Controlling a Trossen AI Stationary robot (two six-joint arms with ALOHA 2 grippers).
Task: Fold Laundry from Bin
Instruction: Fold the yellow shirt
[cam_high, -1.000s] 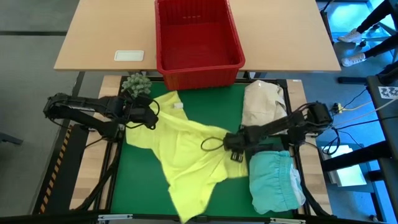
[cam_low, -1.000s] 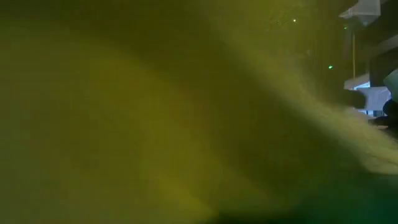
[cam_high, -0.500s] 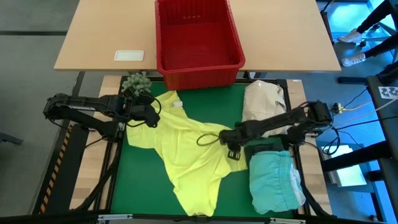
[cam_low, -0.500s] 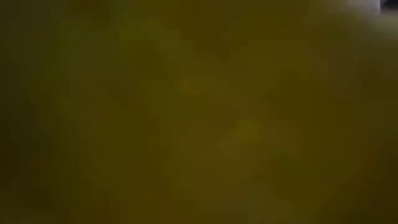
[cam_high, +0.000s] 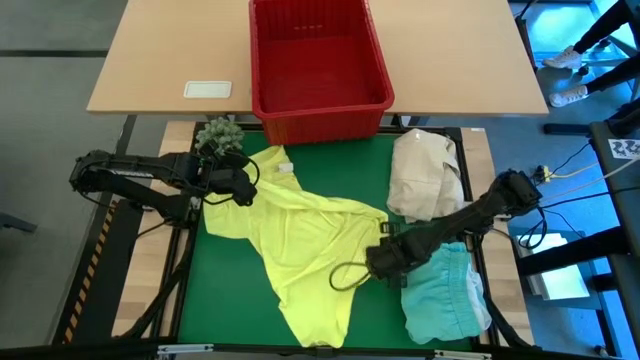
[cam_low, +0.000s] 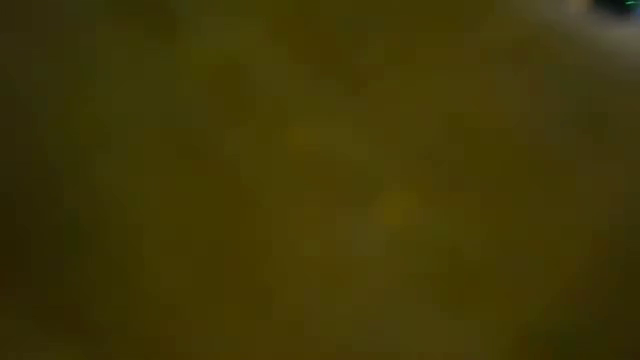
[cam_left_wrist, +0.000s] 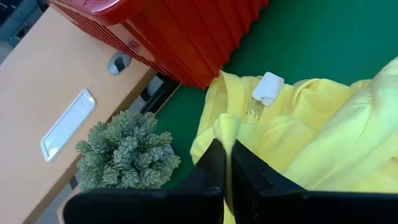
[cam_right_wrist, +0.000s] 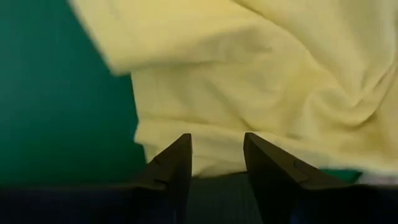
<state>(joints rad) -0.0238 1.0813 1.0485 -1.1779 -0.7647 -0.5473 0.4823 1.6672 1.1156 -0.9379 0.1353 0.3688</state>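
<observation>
A bright yellow shirt (cam_high: 300, 240) lies spread and rumpled on the green mat (cam_high: 225, 290), its collar with a white tag (cam_left_wrist: 268, 88) toward the red bin (cam_high: 320, 108). My left gripper (cam_high: 247, 186) is shut on the shirt beside the collar. My right gripper (cam_high: 372, 262) is open, low over the mat at the shirt's right-hand edge (cam_right_wrist: 186, 146). A folded turquoise garment (cam_high: 440, 290) lies at the near right. Yellow cloth covers the low view. My left gripper pinches a raised fold of the yellow shirt's ribbed edge (cam_left_wrist: 227, 127), next to the collar, between its two fingers. The fingers come in slanting down from the table's left side. The rest of the shirt lies slack on the mat. My right gripper's fingers (cam_right_wrist: 171, 163) stand at the shirt's edge; I cannot tell whether they touch it.
A cream-white cloth bundle (cam_high: 425, 175) lies at the far right of the mat. A green spiky plant ball (cam_high: 218, 133) sits beside my left gripper. A wooden table (cam_high: 170, 60) stands behind the bin, and a white plate (cam_high: 207, 89) lies on it.
My right gripper has gone toward the table's near edge along the shirt's right side. The shirt's near end, which lay over the mat's front edge, has drawn back onto the mat. Its right flap near the turquoise garment has drawn in. The collar end has stayed with my left gripper.
</observation>
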